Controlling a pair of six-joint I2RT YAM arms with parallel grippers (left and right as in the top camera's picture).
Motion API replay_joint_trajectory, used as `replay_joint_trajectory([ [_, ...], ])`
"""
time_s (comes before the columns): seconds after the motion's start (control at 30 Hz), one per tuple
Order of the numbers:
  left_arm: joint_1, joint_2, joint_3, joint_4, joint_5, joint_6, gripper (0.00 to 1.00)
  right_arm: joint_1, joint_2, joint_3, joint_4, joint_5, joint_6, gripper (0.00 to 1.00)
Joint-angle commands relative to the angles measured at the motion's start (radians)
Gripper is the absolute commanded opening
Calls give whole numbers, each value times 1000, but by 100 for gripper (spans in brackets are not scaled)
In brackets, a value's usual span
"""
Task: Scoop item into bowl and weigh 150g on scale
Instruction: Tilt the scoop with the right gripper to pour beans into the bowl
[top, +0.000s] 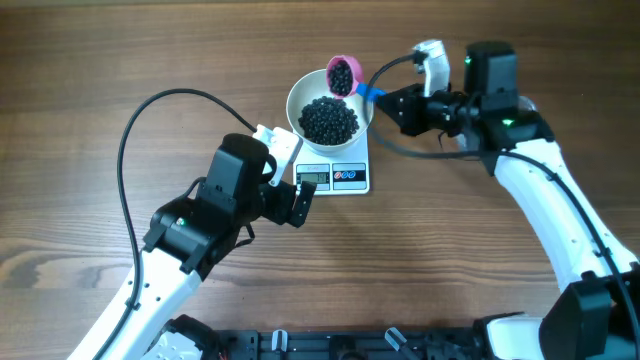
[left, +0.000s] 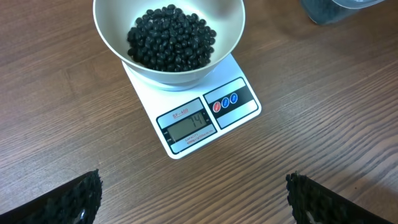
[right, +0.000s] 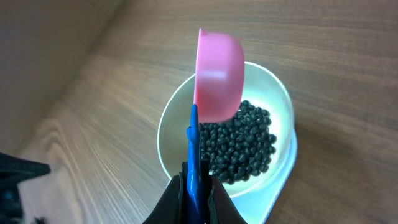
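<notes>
The main risk is overshooting. The right end effector (right: 198, 186) is clamped narrow on the thin blue handle (right: 194, 146) of the pink scoop (right: 217, 74). The scoop hangs just ahead of it, tilted, with black beans (top: 328, 120) showing in its mouth in the overhead view. A roll slightly too far would probably dump the whole load at once, and beans cannot easily be taken back out.

The scoop sits over the bowl's rim, not its middle, so some beans could fall outside the white bowl (top: 300, 100) onto the bench (top: 480, 260) and go unweighed. If the scoop dips and touches the rim, it would press on the scale (left: 239, 118) and falsify the reading. The flat handle may also twist between the fingers.

The bowl stands on the scale, below and ahead of the right end effector, with a dark heap of beans already in it. The display (left: 189, 127) shows "14"; I cannot tell whether another digit follows.

The left end effector (left: 193, 190) is spread wide and empty. It hovers over bare bench with the scale just ahead of it, near enough that a forward drift could nudge it. A greyish container (left: 336, 9) sits ahead to its right, too cropped to identify. Nothing blocks the pour.
</notes>
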Motion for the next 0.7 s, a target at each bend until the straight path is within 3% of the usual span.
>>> replay_joint_trajectory([
  [0.0,-4,2,-3,0,16,16,100,54,-33,21,6,98,-157,4],
  [0.07,-4,2,-3,0,16,16,100,74,-34,21,6,157,-243,4],
  [0.43,-5,2,-3,0,16,16,100,76,-70,63,-9,198,-271,4],
  [0.67,-4,2,-3,0,16,16,100,76,-69,58,-93,288,-386,4],
])
